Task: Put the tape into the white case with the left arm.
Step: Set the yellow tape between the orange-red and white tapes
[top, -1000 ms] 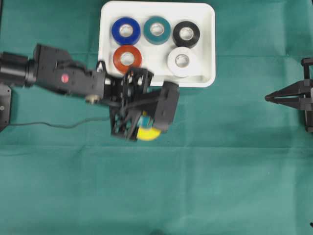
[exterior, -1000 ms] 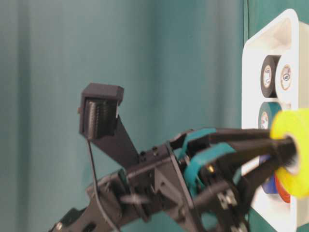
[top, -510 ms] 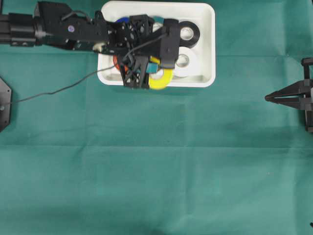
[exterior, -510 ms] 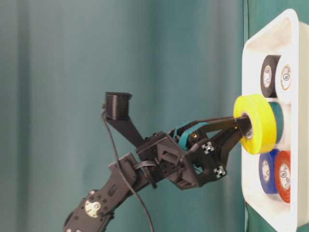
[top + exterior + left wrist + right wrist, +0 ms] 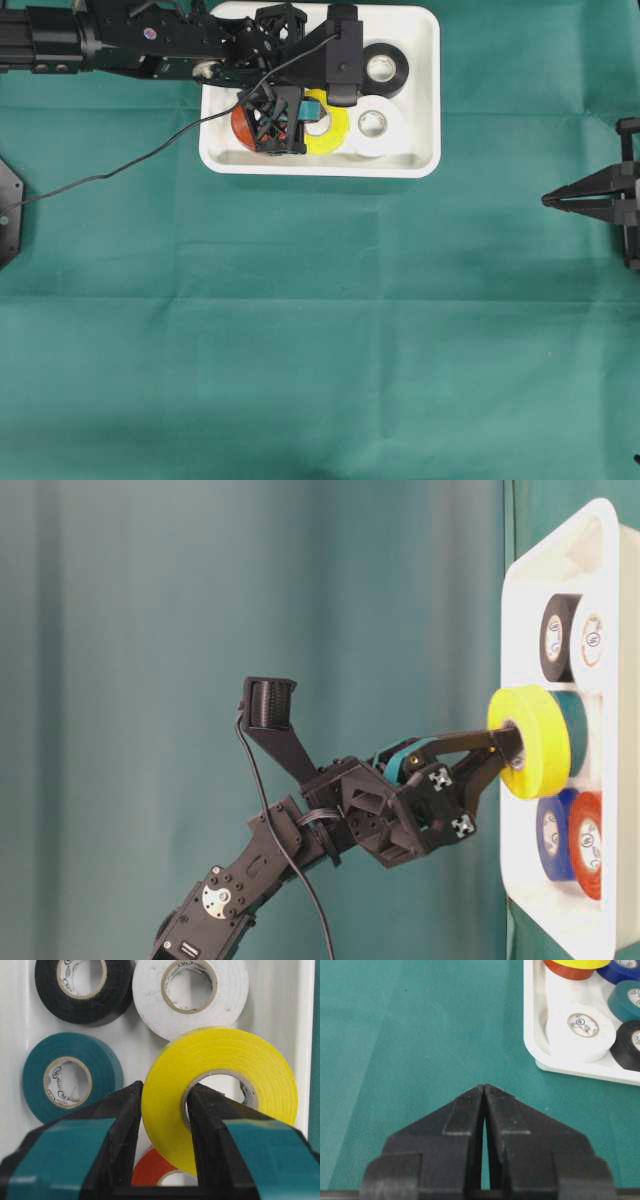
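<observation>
The yellow tape (image 5: pixel 336 131) hangs over the middle of the white case (image 5: pixel 320 167), gripped by my left gripper (image 5: pixel 308 118). In the left wrist view one finger passes through the tape's (image 5: pixel 225 1065) hole and the other presses on its outer wall, so the left gripper (image 5: pixel 165 1092) is shut on it. From table level the tape (image 5: pixel 530 742) hangs roughly flat just off the case's (image 5: pixel 520 600) floor, in front of the teal roll. My right gripper (image 5: pixel 548 200) hangs far right over the cloth, shut with nothing in it (image 5: pixel 484 1086).
Inside the case lie a black roll (image 5: pixel 381 68), a white roll (image 5: pixel 372 124), an orange-red roll (image 5: pixel 243 125), a teal roll (image 5: pixel 70 1077) and a blue roll (image 5: pixel 550 832). A thin black cable (image 5: pixel 120 172) trails from the left arm across the green cloth.
The left arm carried the yellow tape from over the cloth in front of the case, across the near rim, to over the case's middle. The right arm has not moved.
</observation>
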